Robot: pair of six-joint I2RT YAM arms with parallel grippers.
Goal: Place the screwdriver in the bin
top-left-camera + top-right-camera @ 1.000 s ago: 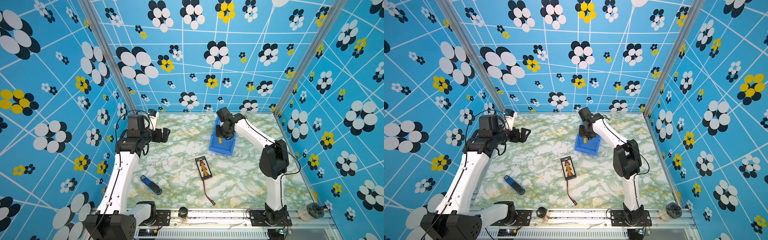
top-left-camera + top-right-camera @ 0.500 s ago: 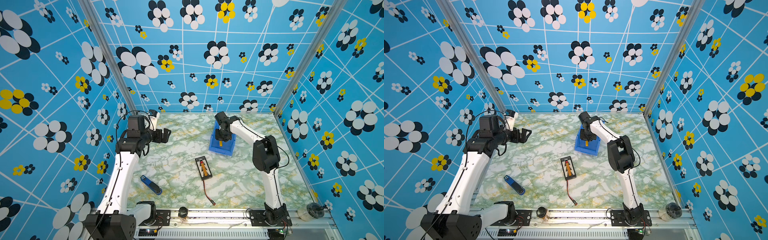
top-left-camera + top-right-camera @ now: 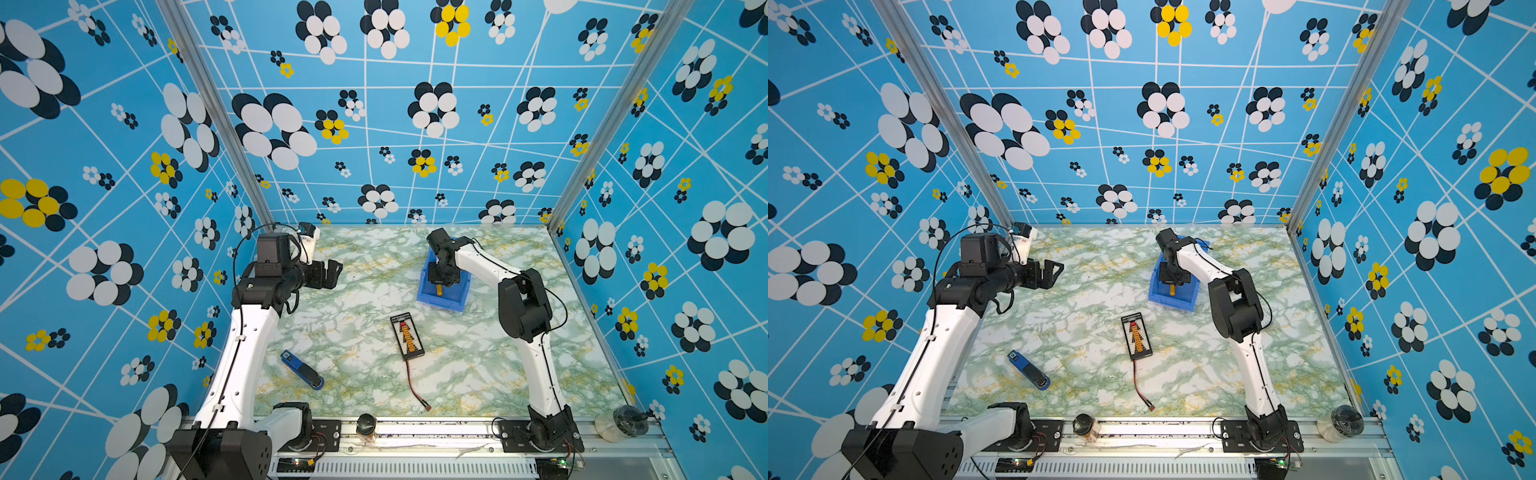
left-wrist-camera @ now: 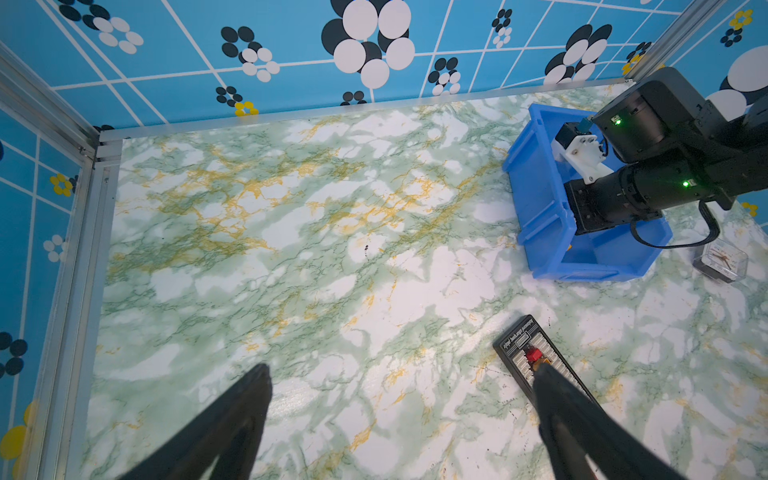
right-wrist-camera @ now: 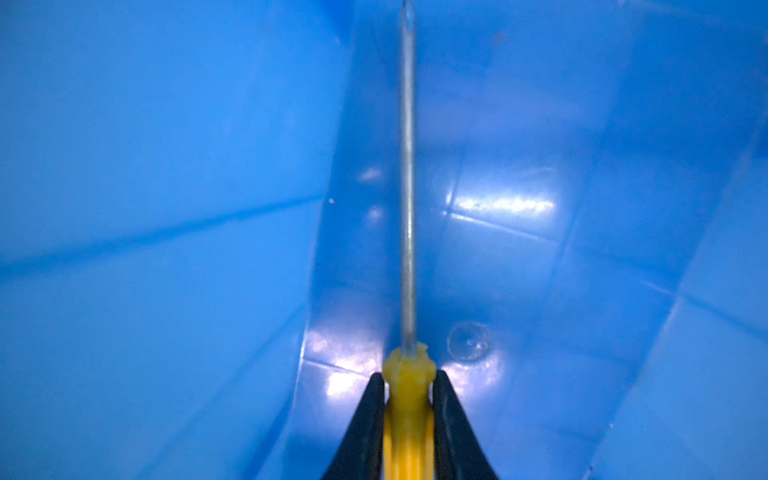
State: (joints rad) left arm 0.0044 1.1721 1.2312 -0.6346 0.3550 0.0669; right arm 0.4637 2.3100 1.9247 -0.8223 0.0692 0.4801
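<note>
While the right arm (image 3: 486,259) bends at the elbow and points its wrist down into the bin (image 3: 440,304), the right gripper (image 5: 409,376) pinches the screwdriver (image 5: 407,249) by its yellow plastic handle, with both black fingers (image 5: 368,424) snug on it. The thin grey metal shaft pokes out past the tips, over the glossy blue plastic floor. The bin sits near the table's (image 3: 353,332) far edge, right of centre. The left gripper (image 4: 401,370) hangs above the marbled surface, jaws wide.

The marble table (image 3: 365,299) carries bin (image 3: 451,305), black board (image 3: 407,336), stapler (image 3: 302,370), small clock (image 4: 721,261).
</note>
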